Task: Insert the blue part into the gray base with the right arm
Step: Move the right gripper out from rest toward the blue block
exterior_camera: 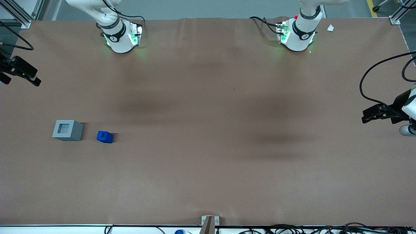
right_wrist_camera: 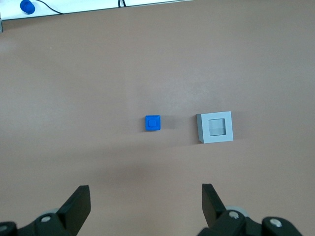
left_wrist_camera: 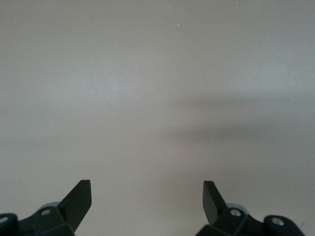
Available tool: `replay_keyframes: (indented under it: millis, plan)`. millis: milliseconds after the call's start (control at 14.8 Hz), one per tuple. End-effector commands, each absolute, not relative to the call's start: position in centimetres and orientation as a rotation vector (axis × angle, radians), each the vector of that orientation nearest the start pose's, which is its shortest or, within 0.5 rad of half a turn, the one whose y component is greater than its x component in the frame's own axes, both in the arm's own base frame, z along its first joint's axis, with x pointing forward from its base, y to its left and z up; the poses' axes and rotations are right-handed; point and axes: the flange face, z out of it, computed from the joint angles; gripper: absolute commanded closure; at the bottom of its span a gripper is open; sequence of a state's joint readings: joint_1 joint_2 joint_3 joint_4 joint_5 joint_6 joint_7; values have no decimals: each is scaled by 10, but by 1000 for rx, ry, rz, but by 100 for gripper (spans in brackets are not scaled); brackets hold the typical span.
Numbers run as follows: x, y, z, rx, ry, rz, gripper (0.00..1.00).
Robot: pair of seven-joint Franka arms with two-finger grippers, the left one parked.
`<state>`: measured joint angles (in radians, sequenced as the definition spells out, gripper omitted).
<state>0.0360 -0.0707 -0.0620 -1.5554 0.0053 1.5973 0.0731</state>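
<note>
your blue part sits on the brown surface just beside the gray base, apart from it, stub up. farther from the camera, the right arm's gripper hangs high, jaws wide and empty. come down off-centre and you'll likely nudge the part into the base.

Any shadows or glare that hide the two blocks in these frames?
Front view: soft arm shadows on the table, none over the blue part or gray base. Right wrist view: even light, end effector open above both.
</note>
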Motion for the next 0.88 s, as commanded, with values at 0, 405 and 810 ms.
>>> replay_keyframes:
  millis: [0, 405, 810]
  plan:
    - [535, -13, 675, -3104, 169, -182, 0]
    - [537, -7, 661, -3110, 164, -118, 0]
    - [558, -4, 604, -3119, 159, 32, 0]
